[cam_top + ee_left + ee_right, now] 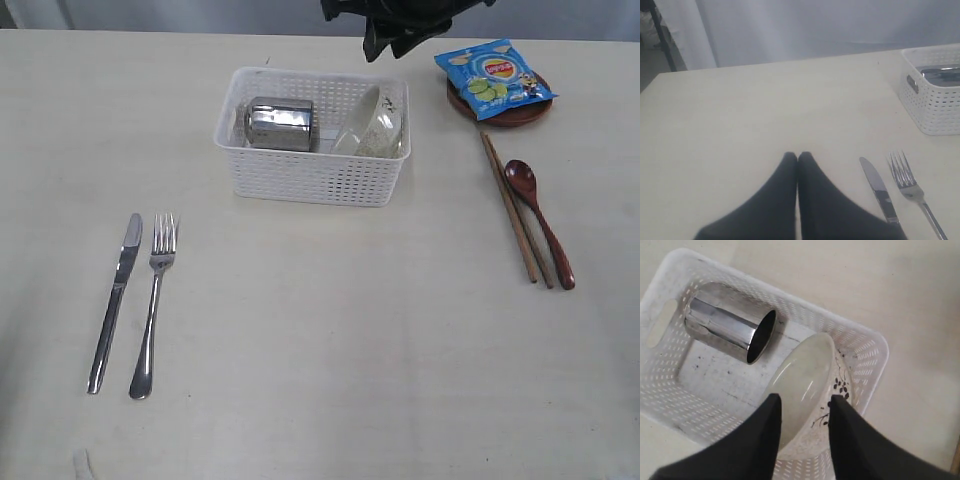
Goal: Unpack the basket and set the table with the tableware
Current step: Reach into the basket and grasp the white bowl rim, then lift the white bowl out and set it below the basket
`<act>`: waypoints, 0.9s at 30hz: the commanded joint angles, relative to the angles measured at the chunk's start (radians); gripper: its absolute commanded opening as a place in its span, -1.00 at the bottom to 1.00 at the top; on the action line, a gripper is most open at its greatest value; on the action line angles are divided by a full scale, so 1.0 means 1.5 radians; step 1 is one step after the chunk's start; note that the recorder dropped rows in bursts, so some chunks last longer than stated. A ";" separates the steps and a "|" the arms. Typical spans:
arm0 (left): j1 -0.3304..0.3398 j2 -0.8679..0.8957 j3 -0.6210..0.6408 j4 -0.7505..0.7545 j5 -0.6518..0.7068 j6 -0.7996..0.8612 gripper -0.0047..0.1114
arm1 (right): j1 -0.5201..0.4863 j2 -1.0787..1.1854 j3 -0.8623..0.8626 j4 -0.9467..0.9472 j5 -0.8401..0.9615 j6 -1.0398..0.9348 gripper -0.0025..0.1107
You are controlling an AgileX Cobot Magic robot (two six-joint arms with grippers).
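Hovering open and empty over the bowl [800, 375] that leans on edge beside the toppled cup [730, 327] in the basket [315, 180], the right tool [806, 399] has these two left to unpack, while the left tool [797, 156] sits closed by the knife [877, 187] and fork [905, 175] on the table [350, 330], with chopsticks [512, 210], spoon [540, 225] and plate [510, 118] laid on the other side.

In basket [318, 182]: cup [279, 124], bowl [370, 128]. Left of it: knife [115, 300], fork [155, 300].
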 commanded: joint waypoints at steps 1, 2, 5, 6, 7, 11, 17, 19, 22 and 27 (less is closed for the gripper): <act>-0.003 -0.001 0.002 -0.004 0.000 -0.002 -0.92 | 0.000 0.020 -0.001 -0.026 -0.001 0.022 -0.40; -0.003 -0.001 0.002 -0.004 0.000 -0.002 -0.92 | 0.000 0.026 -0.001 -0.028 0.000 0.024 -0.40; -0.003 -0.001 0.002 -0.001 0.000 -0.002 -0.92 | 0.000 0.045 -0.001 -0.039 0.000 0.031 -0.40; -0.003 -0.001 0.002 -0.001 0.000 -0.002 -0.92 | 0.000 0.049 -0.001 -0.039 -0.002 0.031 -0.40; -0.003 -0.001 0.002 -0.001 0.000 -0.002 -0.92 | 0.000 0.055 -0.001 -0.039 -0.003 0.031 -0.40; -0.003 -0.001 0.002 -0.001 0.000 -0.002 -0.92 | 0.000 0.080 -0.001 -0.038 -0.007 0.032 -0.40; -0.003 -0.001 0.002 -0.001 0.000 -0.002 -0.92 | 0.000 0.101 -0.001 -0.041 -0.015 0.029 -0.56; -0.003 -0.001 0.002 -0.001 0.000 -0.002 -0.92 | 0.000 0.096 -0.001 -0.041 -0.022 0.023 -0.81; -0.003 -0.001 0.002 -0.001 0.000 -0.002 -0.92 | 0.000 0.079 -0.001 -0.048 -0.036 0.017 -0.96; -0.003 -0.001 0.002 -0.001 0.000 -0.002 -0.92 | -0.004 0.021 -0.001 -0.091 -0.034 0.017 -0.96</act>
